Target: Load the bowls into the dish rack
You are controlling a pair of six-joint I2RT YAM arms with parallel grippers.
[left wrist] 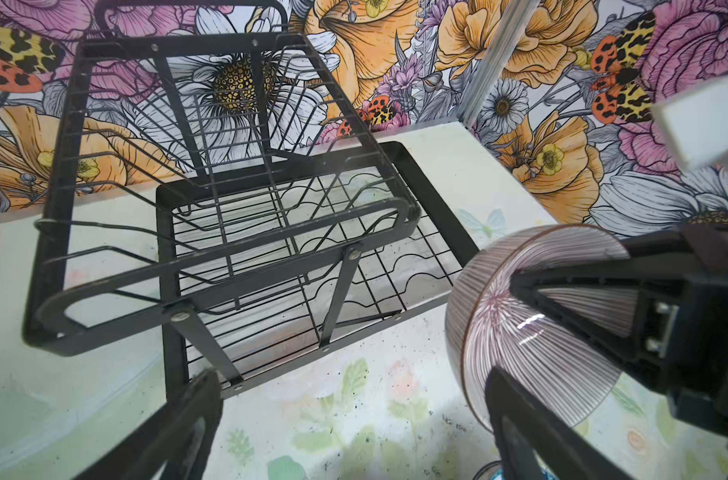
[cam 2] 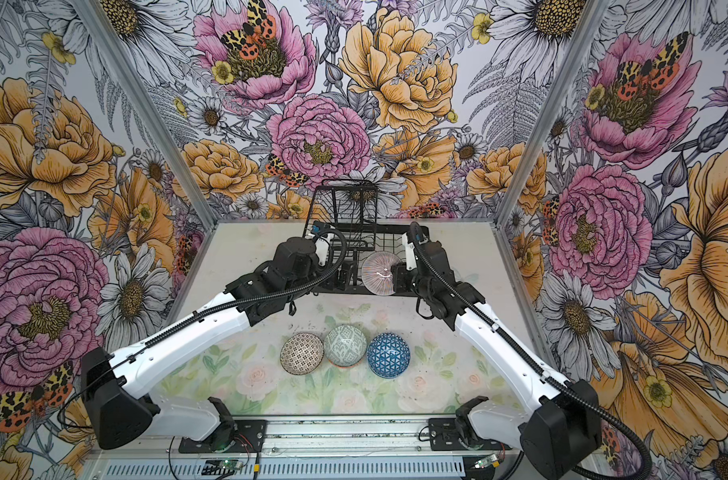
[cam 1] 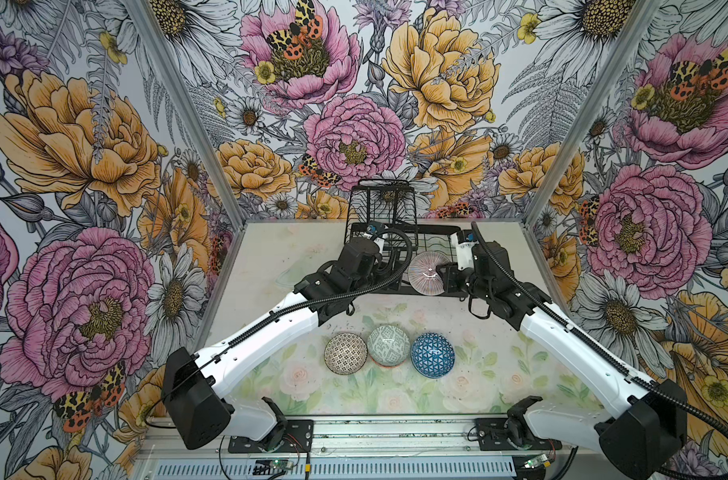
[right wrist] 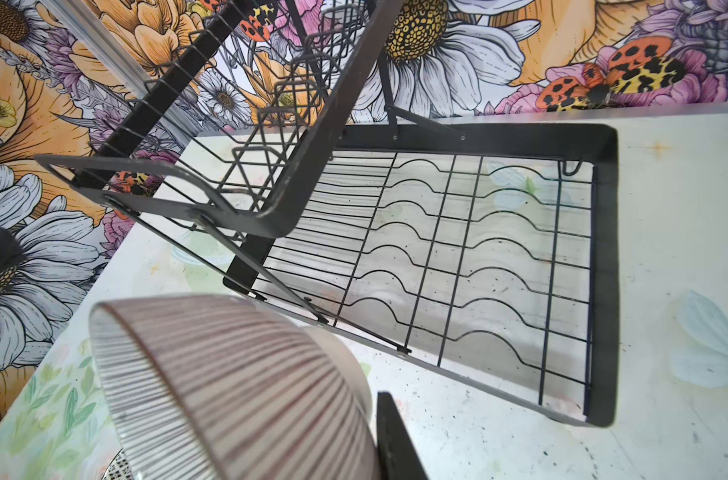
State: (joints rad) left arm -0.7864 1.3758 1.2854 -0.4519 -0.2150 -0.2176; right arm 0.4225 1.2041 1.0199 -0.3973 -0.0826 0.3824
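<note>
Holding a pink-lined bowl (cam 1: 426, 273) by its rim, the right gripper (cam 1: 442, 274) has its jaws closed tight on the edge. It hangs over the near edge of the black wire dish rack (right wrist: 603, 270). The bowl stands on edge, mouth facing sideways toward the left gripper (left wrist: 354, 374). Being round, it has no long axis. This pose likely suits slotting it upright between the tray wires. The left jaws are spread wide and hold nothing. On the tabletop (cam 1: 279, 249), close together, wait a dotted bowl (cam 1: 345, 354), a grey-green bowl (cam 1: 388, 345) and a blue-triangled bowl (cam 1: 433, 355).
</note>
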